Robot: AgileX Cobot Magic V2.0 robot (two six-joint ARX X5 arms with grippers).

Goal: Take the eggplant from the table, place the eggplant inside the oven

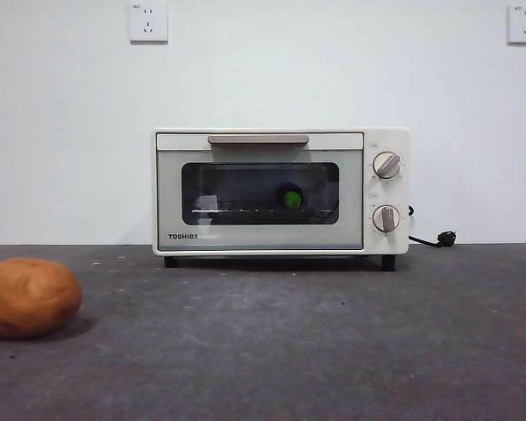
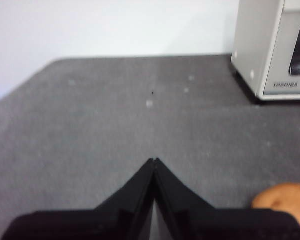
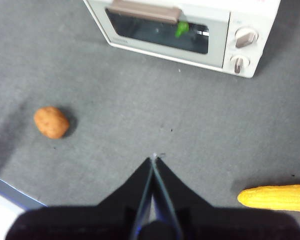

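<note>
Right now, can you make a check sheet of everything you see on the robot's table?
Surface: grey table, speckled, no spills seen.
Job's things: oven at the back, door shut; eggplant inside, its green cap showing through the window.
Clutter: potato on the table in front of the oven; a corn cob on the table, seen only from the right wrist.
Hands: left hand shut and empty above the table near the potato; right hand shut and empty above the table.
Cables: black plug and cord beside the oven.
Surroundings: white wall, two sockets.
</note>
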